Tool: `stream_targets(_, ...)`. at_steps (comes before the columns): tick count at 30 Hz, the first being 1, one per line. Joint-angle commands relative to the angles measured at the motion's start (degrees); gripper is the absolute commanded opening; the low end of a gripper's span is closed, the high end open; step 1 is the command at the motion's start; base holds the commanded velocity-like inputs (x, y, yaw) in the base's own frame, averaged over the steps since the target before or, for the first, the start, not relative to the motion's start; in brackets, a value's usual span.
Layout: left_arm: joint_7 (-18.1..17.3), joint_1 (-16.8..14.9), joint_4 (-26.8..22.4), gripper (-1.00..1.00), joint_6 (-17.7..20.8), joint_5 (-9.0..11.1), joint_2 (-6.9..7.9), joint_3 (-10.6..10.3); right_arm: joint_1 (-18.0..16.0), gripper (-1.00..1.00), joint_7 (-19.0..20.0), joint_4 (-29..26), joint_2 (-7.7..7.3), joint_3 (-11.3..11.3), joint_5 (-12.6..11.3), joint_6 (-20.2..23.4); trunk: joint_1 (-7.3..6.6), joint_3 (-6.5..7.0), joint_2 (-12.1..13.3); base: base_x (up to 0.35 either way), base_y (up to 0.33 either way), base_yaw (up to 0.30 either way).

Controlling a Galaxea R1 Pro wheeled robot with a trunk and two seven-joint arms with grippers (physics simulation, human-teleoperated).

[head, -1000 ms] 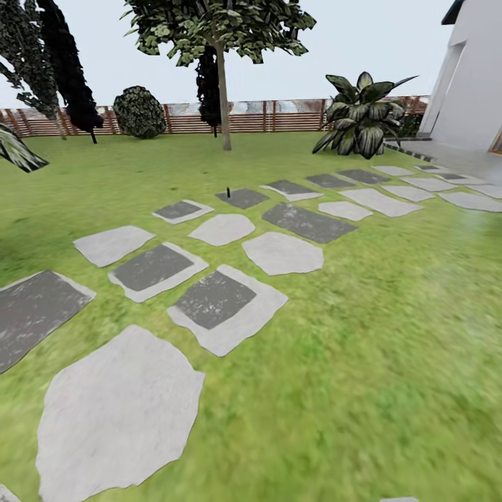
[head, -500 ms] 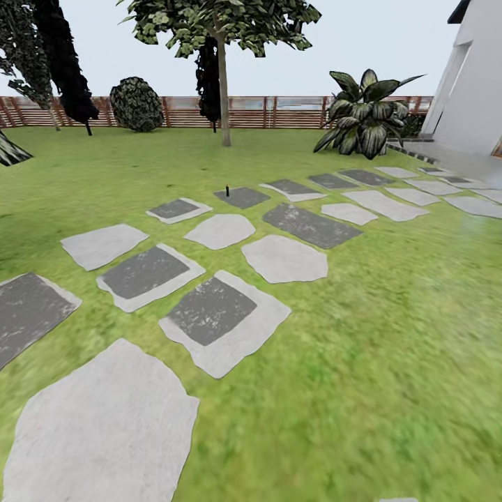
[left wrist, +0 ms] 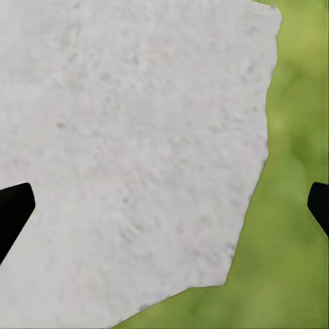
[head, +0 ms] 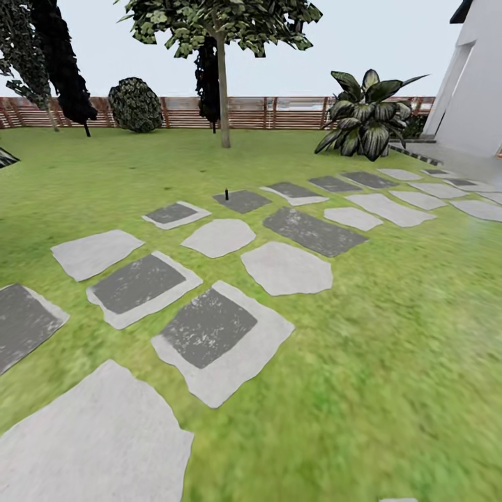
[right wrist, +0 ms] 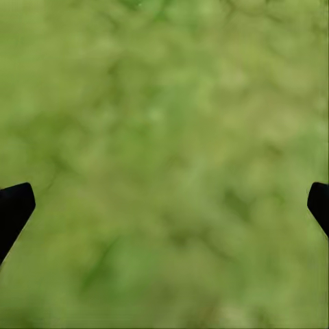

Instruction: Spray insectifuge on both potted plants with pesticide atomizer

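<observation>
The left end effector [left wrist: 164, 205] has its two dark fingertips [left wrist: 12, 209] spread wide apart with nothing between them, above a pale grey paving stone [left wrist: 130, 151] whose edge meets the lawn [left wrist: 288, 226]. The right end effector [right wrist: 164, 205] is likewise spread apart and empty, over blurred green grass [right wrist: 164, 137].

In the head view, a path of light and dark stepping stones [head: 208, 328] runs from near left to far right across the lawn. A small slim dark upright object [head: 226, 194], too small to identify, stands at the far edge of a far dark stone [head: 242, 201]. Beyond stand a tree [head: 223, 84], a round bush [head: 136, 104], a broad-leaved plant [head: 366, 115], the brown slat fence [head: 279, 113] and, far right, a white building [head: 474, 90].
</observation>
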Motion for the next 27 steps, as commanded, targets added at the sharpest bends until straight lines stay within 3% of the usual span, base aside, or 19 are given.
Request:
stream_targets(1,-0.08,-0.03,0.05,1.00,-0.18,0.47,0.00,-0.06,-0.03,1.00,0.04,0.04,-0.01,0.02,0.00,-0.18,0.02,0.01,-0.01,0.332,0.000,0.000)
stream_targets(27,-0.08,-0.03,0.05,1.00,-0.17,0.39,-0.08,-0.08,-0.03,1.00,0.04,0.04,0.02,0.02,0.05,-0.18,0.02,0.93,-0.01,0.332,0.000,0.000)
